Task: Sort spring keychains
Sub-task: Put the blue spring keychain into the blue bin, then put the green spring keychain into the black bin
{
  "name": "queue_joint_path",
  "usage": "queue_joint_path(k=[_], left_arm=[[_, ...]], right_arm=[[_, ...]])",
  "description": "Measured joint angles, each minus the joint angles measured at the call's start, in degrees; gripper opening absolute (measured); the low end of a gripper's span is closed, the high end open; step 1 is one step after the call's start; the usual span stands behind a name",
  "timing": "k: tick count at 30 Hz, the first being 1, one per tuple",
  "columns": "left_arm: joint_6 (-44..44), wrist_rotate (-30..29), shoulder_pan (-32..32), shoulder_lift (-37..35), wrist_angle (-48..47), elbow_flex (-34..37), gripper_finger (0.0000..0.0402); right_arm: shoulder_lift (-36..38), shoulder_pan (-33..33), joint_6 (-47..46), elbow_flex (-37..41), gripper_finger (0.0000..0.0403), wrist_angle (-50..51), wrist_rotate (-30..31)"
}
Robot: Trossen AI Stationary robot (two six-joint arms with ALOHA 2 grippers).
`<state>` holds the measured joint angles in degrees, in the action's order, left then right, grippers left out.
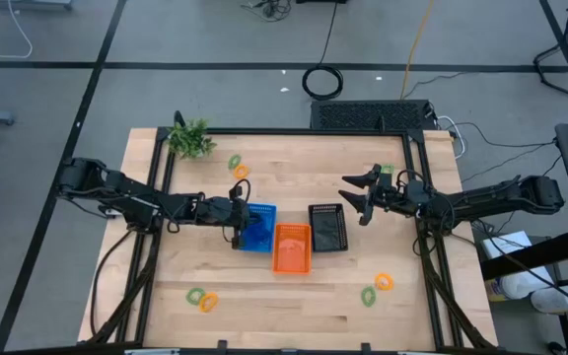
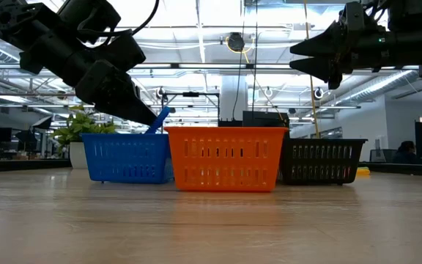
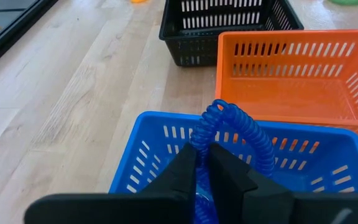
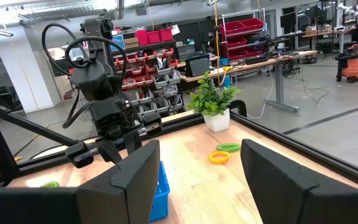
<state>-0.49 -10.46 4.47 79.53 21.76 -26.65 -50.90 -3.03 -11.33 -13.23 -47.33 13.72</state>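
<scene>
Over the blue basket (image 3: 166, 149), left tool (image 3: 202, 163) pinches an upright blue keychain (image 3: 235, 127)

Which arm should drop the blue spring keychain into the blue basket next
Left. The left gripper is shut on the blue spring keychain right over the blue basket. The right gripper hangs open and empty beside the black basket.

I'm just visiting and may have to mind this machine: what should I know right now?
Left gripper: shut on a blue keychain, over the blue basket.
Right gripper: open, empty, raised beside the black basket.
Loose on the table: green and orange keychains at the far side, near left and near right.
Orange basket looks empty.
Left to do: drop the blue one, sort the rest.
</scene>
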Motion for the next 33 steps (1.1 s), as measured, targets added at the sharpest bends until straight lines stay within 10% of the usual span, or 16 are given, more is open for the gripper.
queue_joint_path(k=[19,33], left_arm=[[0.0,-0.1,0.0,0.0,0.0,0.0,0.0040],[-2.7,-0.6,0.0,0.0,0.0,0.0,0.0121]], right_arm=[[0.0,0.0,0.0,0.0,0.0212,0.0,0.0],[0.0,0.0,0.0,0.0,0.0212,0.0,0.0]])
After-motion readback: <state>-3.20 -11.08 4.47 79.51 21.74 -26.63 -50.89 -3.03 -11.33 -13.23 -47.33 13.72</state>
